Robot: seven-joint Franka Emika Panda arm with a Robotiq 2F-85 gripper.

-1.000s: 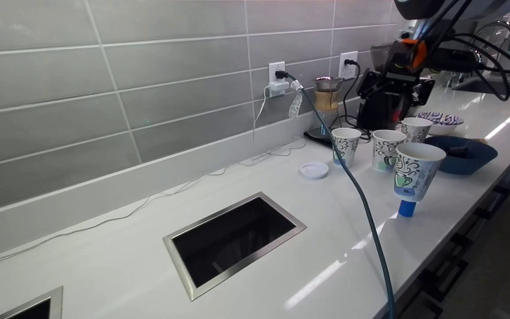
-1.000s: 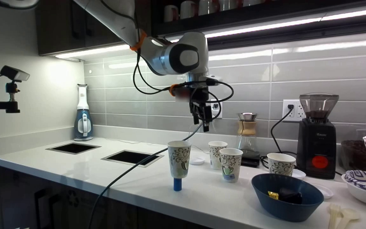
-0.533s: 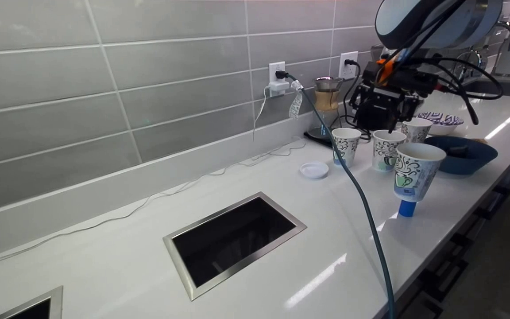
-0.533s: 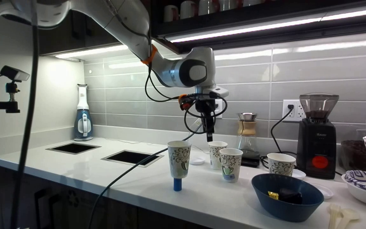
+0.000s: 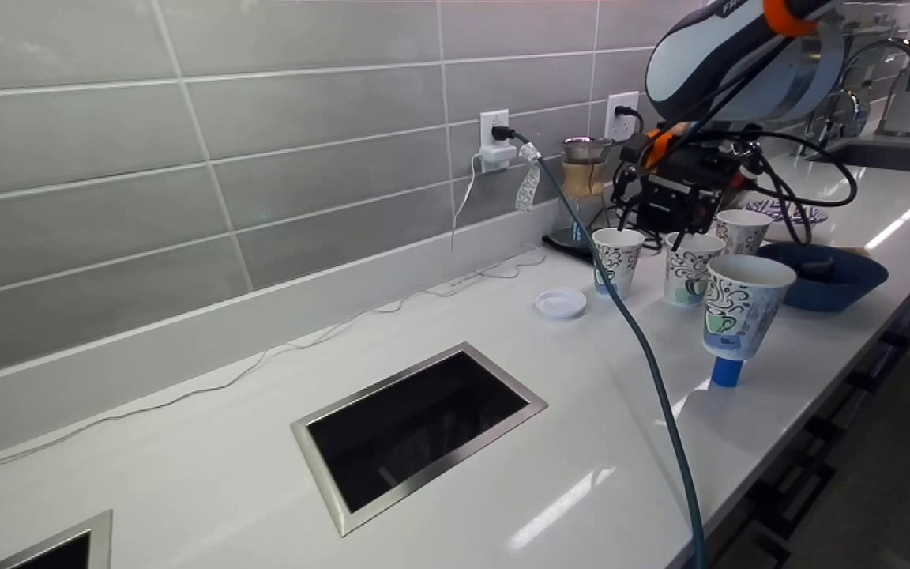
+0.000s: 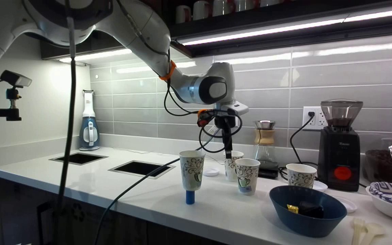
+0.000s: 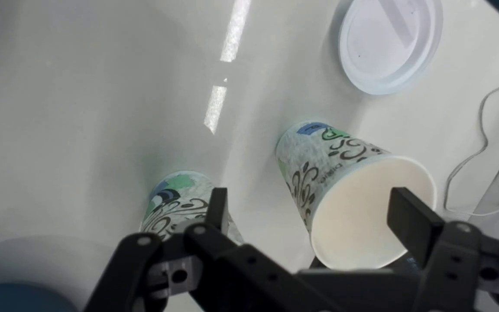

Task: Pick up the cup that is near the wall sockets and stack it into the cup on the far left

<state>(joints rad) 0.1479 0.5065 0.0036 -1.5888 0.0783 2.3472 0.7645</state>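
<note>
The patterned paper cup near the wall sockets stands upright on the counter; it also shows in an exterior view and, mouth up, in the wrist view. The far-left cup stands upright on a small blue base; it also shows in an exterior view and is out of the wrist view. My gripper is open and empty above the socket-side cup. In the wrist view its right finger overlaps the cup's mouth; its left finger overlaps the middle cup.
The middle cup stands close beside the socket-side cup. Another cup and a blue bowl are farther right. A green cable crosses the counter. A carafe stands behind; a white lid lies nearby.
The arm has come down from above, and my gripper has turned and lowered to the height of the socket-side cup's rim. The cups have not moved.
</note>
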